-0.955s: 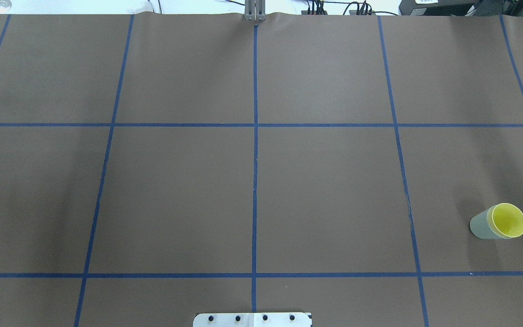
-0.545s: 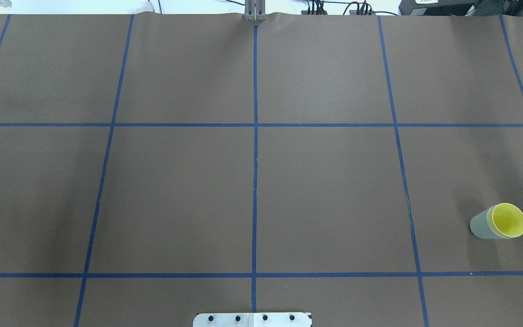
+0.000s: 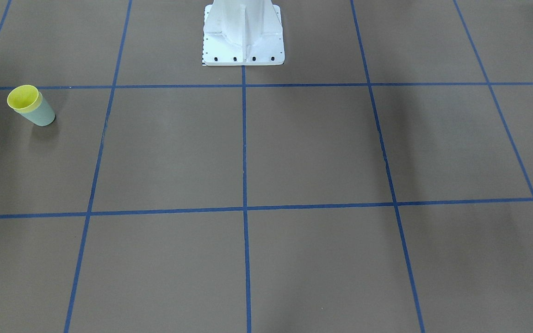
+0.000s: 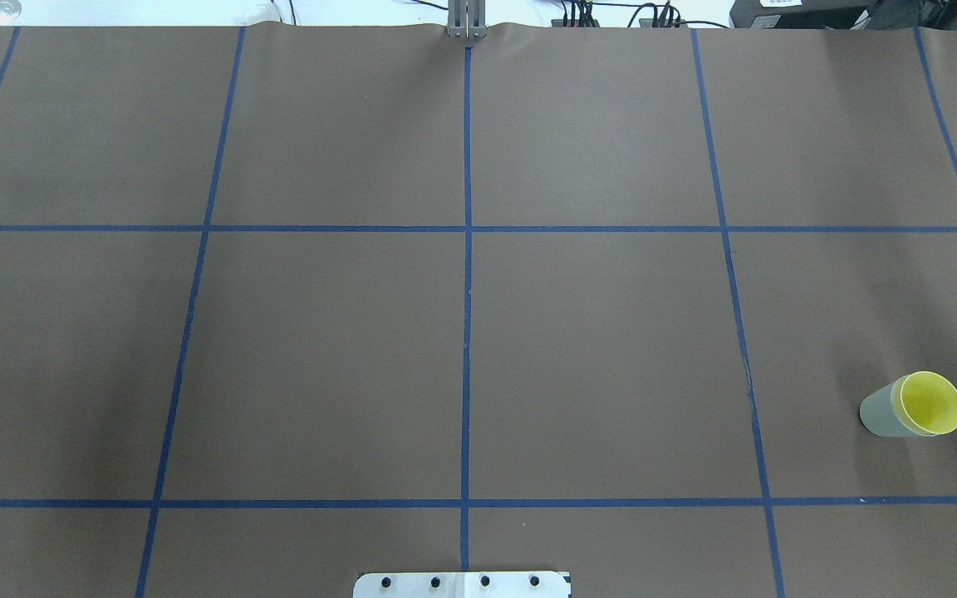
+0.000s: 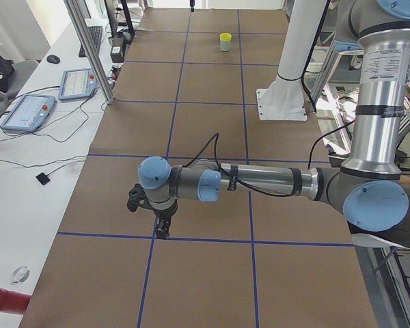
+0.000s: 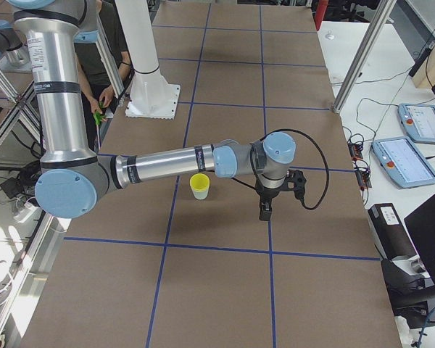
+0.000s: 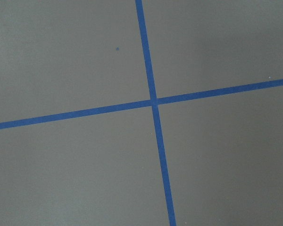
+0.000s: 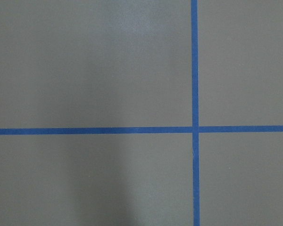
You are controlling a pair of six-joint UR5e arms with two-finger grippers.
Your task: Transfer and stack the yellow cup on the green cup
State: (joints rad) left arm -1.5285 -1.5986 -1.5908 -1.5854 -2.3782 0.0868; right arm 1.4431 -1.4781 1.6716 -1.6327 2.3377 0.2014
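Overhead exterior: one table (image 4: 611,332), covered in brown paper and marked into squares by blue tape lines (image 4: 468,332). No arm shows in this view.

Two silver UR5e arms with blue joint caps show only in the side views: the left arm (image 5: 260,181) and the right arm (image 6: 167,161). Each is stretched out low over the table. There is one white base pedestal (image 3: 243,32) at the robot edge.

One person (image 6: 105,65) in a dark top stands behind the pedestal. Two control pendants (image 5: 29,111) lie on a white side bench (image 5: 14,178), with cables around them.

The black left gripper (image 5: 162,231) points down near a tape crossing; I cannot tell whether its jaws are apart or together. The black right gripper (image 6: 264,212) also points down, and I cannot tell its state either.

There are two cups in one stack. One small bright yellow plastic cup (image 4: 931,403) sits nested inside one pale mint green plastic cup (image 4: 877,414). The stack stands upright on the robot's right end of the table, in the middle row. It is near the right gripper but apart from it.
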